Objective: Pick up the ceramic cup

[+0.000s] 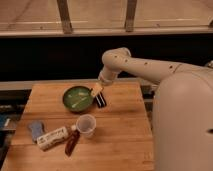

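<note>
The ceramic cup [86, 125] is small and white with a pale pinkish inside. It stands upright on the wooden table [120, 140], near the middle, in front of the green bowl [77, 98]. My gripper [96, 90] hangs at the end of the white arm [135, 62], just over the right rim of the green bowl and above a dark flat object [101, 100]. It is well behind the cup and not touching it.
A brown bottle [72, 141] lies left of the cup, touching or almost touching it. A bottle with a white label [52, 138] and a blue-grey item [36, 129] lie at the front left. My white body [182, 125] fills the right side.
</note>
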Controlling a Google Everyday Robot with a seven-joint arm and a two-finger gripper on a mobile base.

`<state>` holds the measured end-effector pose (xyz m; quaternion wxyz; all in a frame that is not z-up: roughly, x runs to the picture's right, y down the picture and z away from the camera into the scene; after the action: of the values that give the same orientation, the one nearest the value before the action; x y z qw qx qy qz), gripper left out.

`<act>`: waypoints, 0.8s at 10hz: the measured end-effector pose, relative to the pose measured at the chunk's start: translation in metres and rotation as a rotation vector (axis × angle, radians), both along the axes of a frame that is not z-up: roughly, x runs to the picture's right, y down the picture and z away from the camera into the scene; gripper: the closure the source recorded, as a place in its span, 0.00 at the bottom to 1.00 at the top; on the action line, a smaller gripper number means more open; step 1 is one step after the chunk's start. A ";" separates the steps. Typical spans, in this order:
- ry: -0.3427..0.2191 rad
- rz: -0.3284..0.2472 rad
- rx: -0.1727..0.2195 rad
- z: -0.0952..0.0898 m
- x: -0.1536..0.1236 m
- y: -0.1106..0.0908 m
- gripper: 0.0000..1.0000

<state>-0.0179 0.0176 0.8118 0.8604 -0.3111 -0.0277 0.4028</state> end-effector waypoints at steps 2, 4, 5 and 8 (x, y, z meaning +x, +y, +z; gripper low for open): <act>-0.008 0.002 0.004 -0.026 0.002 0.031 0.20; -0.023 -0.013 0.009 -0.044 -0.010 0.050 0.20; -0.029 -0.022 0.008 -0.052 -0.015 0.062 0.20; -0.044 -0.037 -0.010 -0.053 -0.026 0.085 0.20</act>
<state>-0.0439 0.1022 0.7588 0.8654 -0.3246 -0.0391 0.3798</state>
